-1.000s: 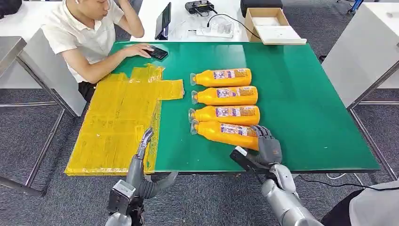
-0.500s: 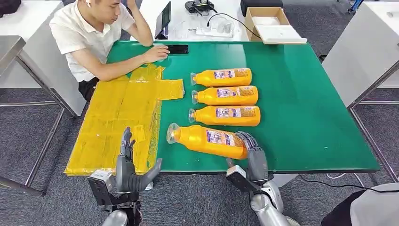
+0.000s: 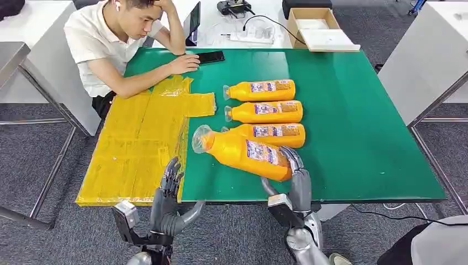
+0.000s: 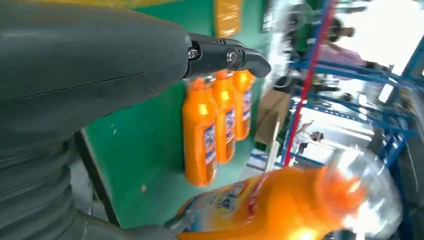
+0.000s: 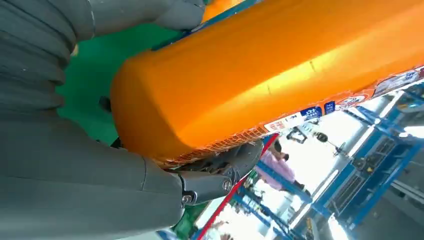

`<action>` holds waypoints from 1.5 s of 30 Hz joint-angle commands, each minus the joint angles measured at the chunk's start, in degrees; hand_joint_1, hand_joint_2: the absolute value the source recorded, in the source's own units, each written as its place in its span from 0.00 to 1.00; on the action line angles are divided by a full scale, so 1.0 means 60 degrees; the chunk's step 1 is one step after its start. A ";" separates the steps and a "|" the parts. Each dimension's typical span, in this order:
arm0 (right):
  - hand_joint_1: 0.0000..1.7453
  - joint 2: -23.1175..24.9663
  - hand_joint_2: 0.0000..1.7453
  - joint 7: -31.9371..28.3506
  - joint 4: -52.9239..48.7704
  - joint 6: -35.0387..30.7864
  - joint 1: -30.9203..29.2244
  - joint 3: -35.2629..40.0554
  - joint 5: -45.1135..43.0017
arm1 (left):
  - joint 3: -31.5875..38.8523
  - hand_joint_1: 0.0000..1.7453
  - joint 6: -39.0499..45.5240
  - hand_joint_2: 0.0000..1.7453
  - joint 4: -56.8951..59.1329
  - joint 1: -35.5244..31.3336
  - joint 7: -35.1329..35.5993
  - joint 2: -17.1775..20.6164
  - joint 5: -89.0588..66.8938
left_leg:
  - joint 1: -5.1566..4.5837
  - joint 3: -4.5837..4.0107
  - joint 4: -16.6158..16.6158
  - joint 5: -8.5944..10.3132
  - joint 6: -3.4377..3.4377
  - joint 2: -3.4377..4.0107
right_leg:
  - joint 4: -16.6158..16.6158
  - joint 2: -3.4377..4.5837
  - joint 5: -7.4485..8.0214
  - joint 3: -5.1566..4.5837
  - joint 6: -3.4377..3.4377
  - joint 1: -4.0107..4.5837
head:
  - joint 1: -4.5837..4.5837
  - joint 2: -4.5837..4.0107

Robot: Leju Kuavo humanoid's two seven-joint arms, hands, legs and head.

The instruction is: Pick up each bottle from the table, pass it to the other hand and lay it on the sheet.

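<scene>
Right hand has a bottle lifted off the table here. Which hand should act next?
The left hand. The right hand grips the orange bottle by its base, cap end pointing toward the yellow sheet. The left hand waits open and empty beside that sheet, well placed to receive it.

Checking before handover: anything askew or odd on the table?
Nothing spilled or damaged. The yellow sheet is crinkled, overhanging the table's near edge. Three bottles lie in a row; the fourth bottle is gripped in the right hand.
</scene>
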 commanded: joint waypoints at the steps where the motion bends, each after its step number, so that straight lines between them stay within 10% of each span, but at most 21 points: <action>1: 1.00 0.0077 1.00 -0.0303 -0.0059 0.0409 -0.0121 0.0579 -0.0137 | -0.0666 0.00 0.0249 1.00 0.0325 -0.0193 -0.0298 0.0364 -0.0610 | 0.0002 0.0021 -0.0006 -0.0007 -0.0010 0.0009 | -0.0005 0.0000 -0.0007 0.0019 -0.0012 0.0003 | -0.0004 0.0000; 12: 1.00 0.0639 1.00 -0.0303 0.0938 0.0012 -0.0357 0.3280 0.0325 | -0.0260 0.00 -0.1088 1.00 0.0489 -0.0586 0.0577 0.0134 0.0878 | 0.0011 0.0020 -0.0005 -0.0009 -0.0014 0.0021 | -0.0006 0.0013 -0.0004 0.0017 -0.0016 0.0012 | -0.0004 0.0000; 31: 1.00 0.0833 1.00 -0.0303 0.1898 0.0423 -0.0306 0.4388 -0.0846 | 0.0441 0.00 -0.1264 1.00 -0.1897 0.0076 -0.0096 -0.0530 0.2248 | 0.0018 0.0045 -0.0008 -0.0024 -0.0024 0.0026 | -0.0008 0.0006 -0.0021 0.0039 -0.0029 0.0020 | -0.0004 0.0000; 32: 1.00 0.0825 1.00 -0.0303 0.1982 0.0459 -0.0333 0.4407 -0.0867 | 0.0424 0.05 -0.1458 1.00 -0.1918 0.0093 -0.0088 -0.0497 0.2402 | 0.0015 0.0032 -0.0006 -0.0017 -0.0019 0.0015 | -0.0007 -0.0001 -0.0017 0.0028 -0.0024 0.0017 | 0.0000 0.0000; 33: 1.00 0.0817 1.00 -0.0303 0.1993 0.0462 -0.0341 0.4421 -0.0876 | 0.0425 1.00 -0.1524 1.00 -0.1909 0.0092 -0.0068 -0.0490 0.2459 | 0.0011 0.0016 -0.0005 -0.0010 -0.0013 0.0011 | -0.0006 0.0002 -0.0010 0.0013 -0.0017 0.0011 | 0.0000 0.0000; 45: 1.00 0.0785 1.00 -0.0303 0.2065 0.0595 -0.0265 0.4450 -0.1018 | 0.0359 1.00 -0.2041 1.00 -0.1473 -0.0031 0.0212 -0.0435 0.2871 | 0.0014 0.0038 -0.0011 -0.0015 -0.0019 0.0005 | -0.0011 -0.0015 -0.0021 0.0036 -0.0024 0.0015 | -0.0004 0.0000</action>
